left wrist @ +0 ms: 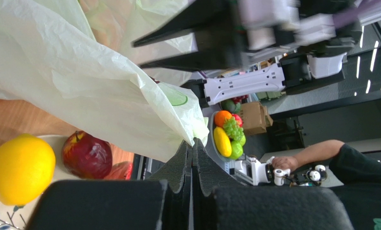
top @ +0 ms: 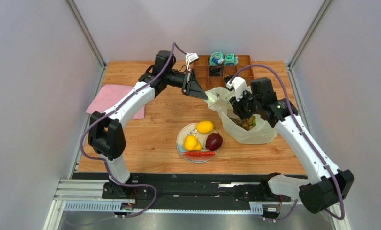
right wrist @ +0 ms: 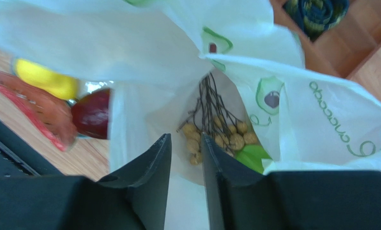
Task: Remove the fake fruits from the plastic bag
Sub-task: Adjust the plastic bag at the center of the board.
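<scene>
Right wrist view: right hand [right wrist: 185, 139], fingers slightly apart, hangs at the mouth of the thin, crinkly plastic bag [right wrist: 298, 110] above a probably light tan fruit bunch [right wrist: 226, 136], best taken by its stems. Left hand [left wrist: 192, 143] is clamped on the bag's rim.

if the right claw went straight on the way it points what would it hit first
Probably the bunch of small tan fruits on dark stems inside the bag; the right claw points into its open mouth. Depth is unclear, so the bag's wall might come first.
</scene>
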Motion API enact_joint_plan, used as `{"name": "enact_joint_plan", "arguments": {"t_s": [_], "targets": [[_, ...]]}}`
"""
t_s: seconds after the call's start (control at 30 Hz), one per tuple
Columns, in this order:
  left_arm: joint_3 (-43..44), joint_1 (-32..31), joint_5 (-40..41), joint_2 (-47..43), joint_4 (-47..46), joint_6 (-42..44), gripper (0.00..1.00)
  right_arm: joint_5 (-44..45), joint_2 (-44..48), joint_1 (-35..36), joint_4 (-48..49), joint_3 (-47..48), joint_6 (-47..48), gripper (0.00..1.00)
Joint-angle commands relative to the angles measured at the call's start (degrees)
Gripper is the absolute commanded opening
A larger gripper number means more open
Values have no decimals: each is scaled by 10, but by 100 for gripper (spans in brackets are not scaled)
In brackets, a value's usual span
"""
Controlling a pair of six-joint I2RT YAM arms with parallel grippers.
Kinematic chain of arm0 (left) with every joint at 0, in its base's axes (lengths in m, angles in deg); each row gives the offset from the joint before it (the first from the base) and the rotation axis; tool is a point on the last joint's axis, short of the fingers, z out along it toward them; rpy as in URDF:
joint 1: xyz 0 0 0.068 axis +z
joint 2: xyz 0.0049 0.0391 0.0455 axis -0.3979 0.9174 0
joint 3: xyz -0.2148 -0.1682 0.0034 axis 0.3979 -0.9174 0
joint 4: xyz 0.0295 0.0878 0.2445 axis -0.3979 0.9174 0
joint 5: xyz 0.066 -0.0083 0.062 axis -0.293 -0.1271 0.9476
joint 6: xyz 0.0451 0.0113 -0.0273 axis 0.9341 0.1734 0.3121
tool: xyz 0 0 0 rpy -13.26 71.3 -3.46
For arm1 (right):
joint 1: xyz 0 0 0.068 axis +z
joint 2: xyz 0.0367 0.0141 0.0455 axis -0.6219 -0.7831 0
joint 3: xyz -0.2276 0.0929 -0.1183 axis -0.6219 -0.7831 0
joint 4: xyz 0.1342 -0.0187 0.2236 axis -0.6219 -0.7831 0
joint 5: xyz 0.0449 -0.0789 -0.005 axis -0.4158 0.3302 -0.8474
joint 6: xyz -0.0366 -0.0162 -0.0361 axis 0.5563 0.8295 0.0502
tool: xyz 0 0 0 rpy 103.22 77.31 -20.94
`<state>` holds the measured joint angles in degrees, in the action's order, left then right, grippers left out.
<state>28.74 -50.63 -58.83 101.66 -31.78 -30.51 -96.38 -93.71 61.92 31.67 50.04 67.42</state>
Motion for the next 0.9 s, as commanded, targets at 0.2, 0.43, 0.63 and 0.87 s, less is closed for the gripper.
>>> {"name": "enact_joint_plan", "arguments": {"t_s": [0.2, 0.43, 0.63, 0.87], "targets": [[-61, -34, 81, -134, 183, 206, 0, 56, 84, 43, -171, -170, 52, 20], [-79, -85, 202, -154, 277, 368, 0, 136, 170, 56, -120, -267, 139, 21], [-109, -124, 282, -162, 294, 424, 0, 66, 110, -17, -72, -206, 108, 26], [-130, -135, 326, -178, 296, 442, 0, 68, 5, -74, -32, -171, 56, 38]]}}
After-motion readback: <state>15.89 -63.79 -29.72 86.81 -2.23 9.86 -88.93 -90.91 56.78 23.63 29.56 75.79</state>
